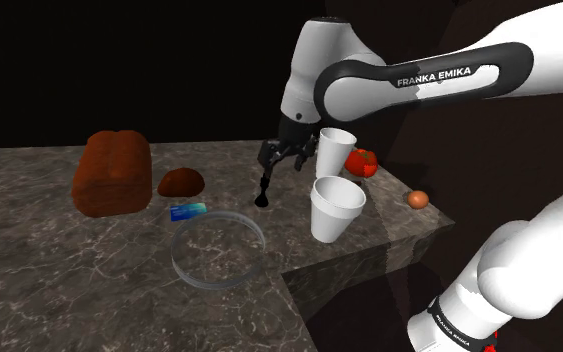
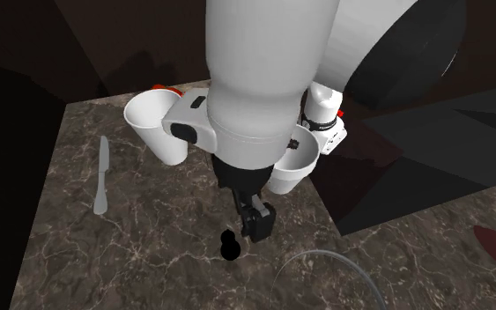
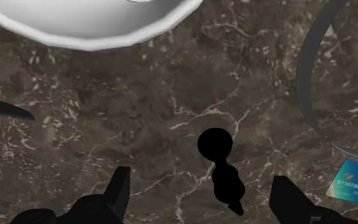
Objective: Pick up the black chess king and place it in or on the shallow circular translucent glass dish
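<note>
The worktop (image 1: 69, 290) is dark brown stone, marble-like with pale veins, smooth with a dull sheen. The shallow round clear glass dish (image 3: 306, 70) is see-through, its rim greyish. The black chess king (image 3: 217, 144) is flat matt black without highlights, unlike the black two-finger claw (image 3: 201, 177). The nearer white tapered cup (image 1: 335, 208) looks plain and matt. The brown loaf (image 1: 114, 172) has a rough crust. The grey table knife (image 2: 102, 176) looks like dull metal. The white robot arm (image 2: 268, 70) has smooth, faintly glossy shells.

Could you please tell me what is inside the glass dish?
Only the marbled tabletop shows through the glass dish; nothing covers its inside. The black chess king stands outside it.
</note>
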Tool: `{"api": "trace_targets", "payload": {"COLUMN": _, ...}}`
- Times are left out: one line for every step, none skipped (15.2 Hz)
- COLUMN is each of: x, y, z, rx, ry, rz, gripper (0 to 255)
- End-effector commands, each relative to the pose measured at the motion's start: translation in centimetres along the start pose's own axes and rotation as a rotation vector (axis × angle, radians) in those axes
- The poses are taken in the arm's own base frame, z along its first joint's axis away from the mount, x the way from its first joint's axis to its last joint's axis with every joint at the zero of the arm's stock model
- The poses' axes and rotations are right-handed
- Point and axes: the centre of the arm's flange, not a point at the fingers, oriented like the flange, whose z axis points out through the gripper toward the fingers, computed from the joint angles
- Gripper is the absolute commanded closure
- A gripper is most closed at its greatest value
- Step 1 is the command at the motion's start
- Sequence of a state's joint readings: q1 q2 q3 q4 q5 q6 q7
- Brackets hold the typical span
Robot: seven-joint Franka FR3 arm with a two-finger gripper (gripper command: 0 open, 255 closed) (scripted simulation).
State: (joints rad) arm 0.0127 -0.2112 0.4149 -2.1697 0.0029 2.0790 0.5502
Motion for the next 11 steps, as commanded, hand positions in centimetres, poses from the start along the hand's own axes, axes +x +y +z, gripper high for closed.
{"api": "trace_targets", "payload": {"x": 0.8, "y": -2.2, "z": 0.7, "rx": -0.004, "ry": 0.014, "rz": 0.013, "gripper": 0}}
{"api": "trace_targets", "payload": {"x": 1.3, "y": -3.0, "z": 1.0, "rx": -0.005, "ry": 0.02, "rz": 0.017, "gripper": 0}}
{"api": "trace_targets", "payload": {"x": 1.3, "y": -3.0, "z": 1.6, "rx": -0.005, "ry": 0.02, "rz": 0.017, "gripper": 0}}
{"api": "trace_targets", "payload": {"x": 1.3, "y": -3.0, "z": 2.1, "rx": -0.005, "ry": 0.02, "rz": 0.017, "gripper": 0}}
{"api": "trace_targets", "payload": {"x": 1.3, "y": -3.0, "z": 2.6, "rx": -0.005, "ry": 0.02, "rz": 0.017, "gripper": 0}}
{"api": "trace_targets", "payload": {"x": 1.3, "y": -3.0, "z": 3.2, "rx": -0.005, "ry": 0.02, "rz": 0.017, "gripper": 0}}
{"api": "trace_targets", "payload": {"x": 1.3, "y": -3.0, "z": 3.7, "rx": -0.005, "ry": 0.02, "rz": 0.017, "gripper": 0}}
{"api": "trace_targets", "payload": {"x": 1.3, "y": -3.0, "z": 4.2, "rx": -0.005, "ry": 0.02, "rz": 0.017, "gripper": 0}}
{"api": "trace_targets", "payload": {"x": 1.3, "y": -3.0, "z": 4.7, "rx": -0.005, "ry": 0.02, "rz": 0.017, "gripper": 0}}
{"api": "trace_targets", "payload": {"x": 1.3, "y": -3.0, "z": 5.0, "rx": -0.005, "ry": 0.02, "rz": 0.017, "gripper": 0}}
{"api": "trace_targets", "payload": {"x": 1.3, "y": -3.0, "z": 5.0, "rx": -0.005, "ry": 0.02, "rz": 0.017, "gripper": 0}}
